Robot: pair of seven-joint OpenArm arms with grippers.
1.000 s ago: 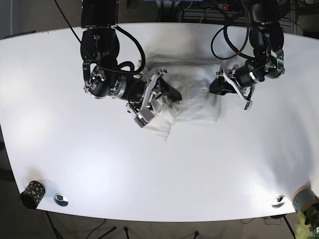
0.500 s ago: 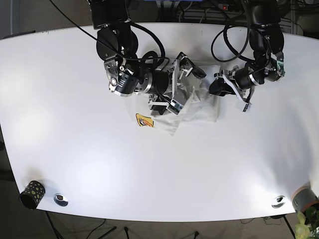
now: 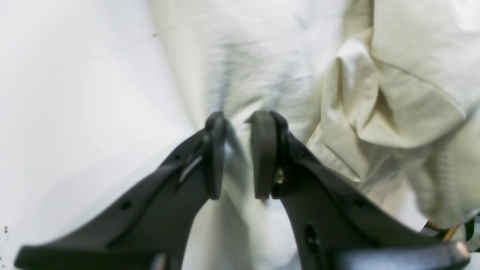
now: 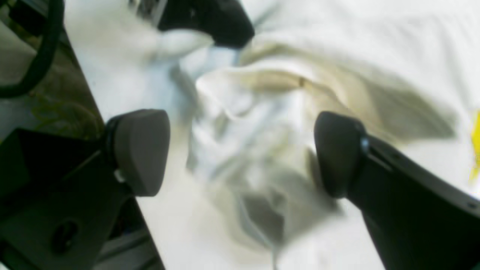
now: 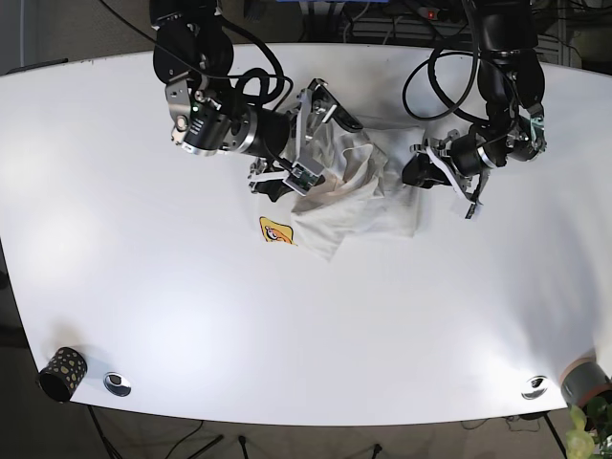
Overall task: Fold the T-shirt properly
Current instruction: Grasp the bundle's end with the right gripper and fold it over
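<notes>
The white T-shirt (image 5: 368, 196) lies crumpled in the middle of the white table (image 5: 191, 306). My right gripper (image 5: 320, 143) hangs over the shirt's upper left part. In the right wrist view it (image 4: 240, 153) is wide open above bunched folds (image 4: 262, 112), holding nothing. My left gripper (image 5: 418, 170) is at the shirt's right edge. In the left wrist view its fingers (image 3: 237, 153) are nearly closed, with a fold of the shirt (image 3: 285, 71) running between the pads.
A small yellow-and-black patch (image 5: 275, 230) is on the shirt's lower left part. A dark patterned cup (image 5: 62, 373) and a metal disc (image 5: 117, 383) sit at the front left. Another disc (image 5: 535, 386) sits at the front right. Cables hang along the back edge.
My right arm swept from the shirt's lower left up and to the right, pulling cloth over and uncovering the yellow patch. Its jaws now stand open. My left arm has barely moved.
</notes>
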